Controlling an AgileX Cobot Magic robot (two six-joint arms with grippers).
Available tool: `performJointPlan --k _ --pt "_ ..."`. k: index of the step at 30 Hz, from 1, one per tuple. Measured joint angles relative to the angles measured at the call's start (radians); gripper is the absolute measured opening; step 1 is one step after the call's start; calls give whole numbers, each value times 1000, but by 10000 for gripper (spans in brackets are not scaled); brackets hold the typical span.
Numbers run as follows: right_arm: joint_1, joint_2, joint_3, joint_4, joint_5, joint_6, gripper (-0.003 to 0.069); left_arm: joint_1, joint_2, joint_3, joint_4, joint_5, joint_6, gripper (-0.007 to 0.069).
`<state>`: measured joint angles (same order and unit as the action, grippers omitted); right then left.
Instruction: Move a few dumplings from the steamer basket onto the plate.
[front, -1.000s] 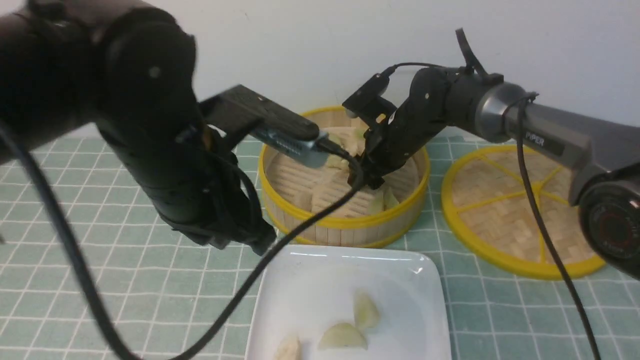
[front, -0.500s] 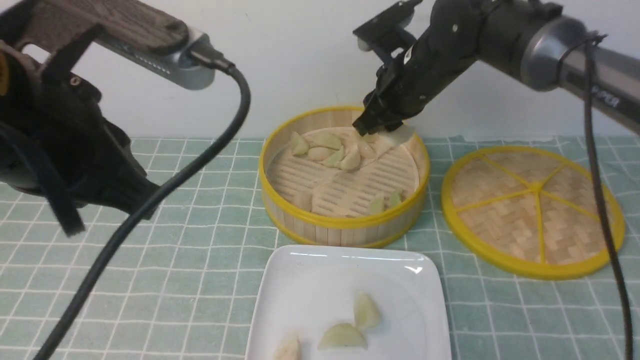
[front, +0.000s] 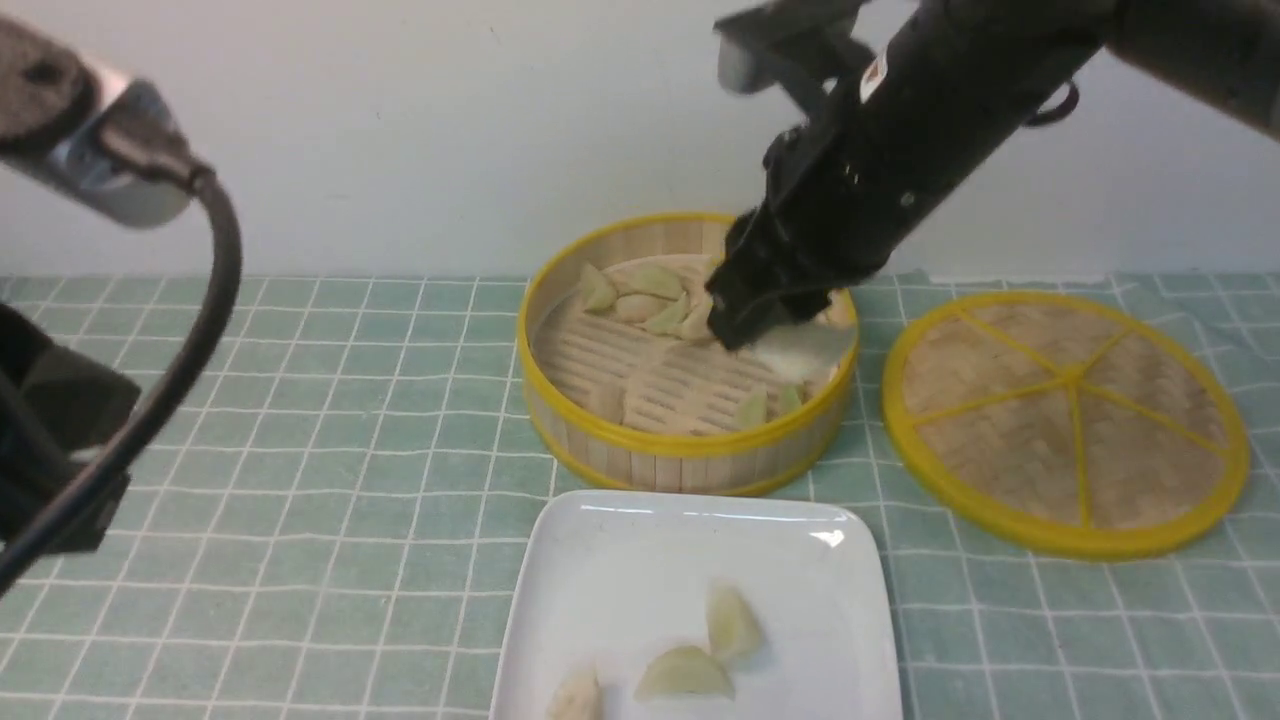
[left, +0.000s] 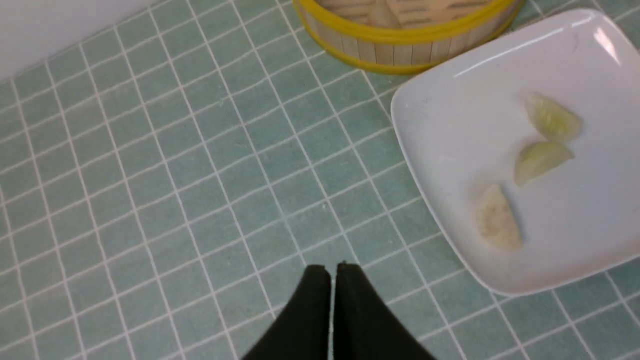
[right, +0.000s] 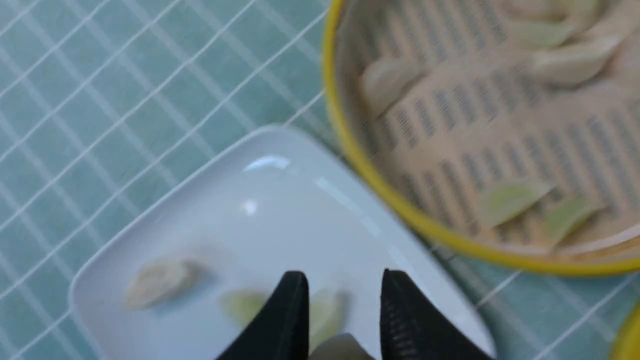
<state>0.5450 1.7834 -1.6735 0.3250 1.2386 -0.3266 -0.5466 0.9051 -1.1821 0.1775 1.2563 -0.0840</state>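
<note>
The steamer basket (front: 690, 450) stands mid-table with several dumplings at its back (front: 650, 295) and two greenish ones (front: 765, 405) at its front right. My right gripper (front: 765, 325) hangs above the basket's right side, shut on a pale dumpling (front: 805, 350). In the right wrist view that dumpling (right: 340, 350) sits between the gripper's (right: 344, 277) black fingers (right: 295, 300), with the plate (right: 225, 200) below. The white plate (front: 640, 560) lies in front of the basket and holds three dumplings (front: 685, 672). My left gripper (left: 332, 267) is shut and empty over the cloth, left of the plate (left: 450, 100).
The flat woven yellow-rimmed lid (front: 1065, 420) lies right of the basket. A green checked cloth (front: 350, 450) covers the table. The left arm's body and cable (front: 150, 400) fill the far left. A white wall runs behind.
My right gripper has risen out of the basket with a dumpling and come forward over the basket's right side. My left arm has drawn back to the left, uncovering the basket.
</note>
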Motion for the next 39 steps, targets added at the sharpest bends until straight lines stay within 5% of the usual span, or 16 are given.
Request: performJointPlan --k 7,17,28,30,36,39 --pt "56 6 336 10 -196 29 170 0 -180 284 -25 -141 -83 -6" --pt "41 158 376 -75 -398 198 170 0 -259 423 -72 -194 -105 -6" --pt "41 95 330 -138 -303 311 441 0 -260 423 -75 -219 -107 -6" --pt "41 28 287 -144 -245 314 412 0 -260 423 -76 -241 -107 -6" --pt "41 -313 228 -222 -165 390 111 0 -260 423 -76 -356 -107 -6" --pt "41 -467 244 -276 -170 425 27 0 -260 423 -76 -412 -107 -6"
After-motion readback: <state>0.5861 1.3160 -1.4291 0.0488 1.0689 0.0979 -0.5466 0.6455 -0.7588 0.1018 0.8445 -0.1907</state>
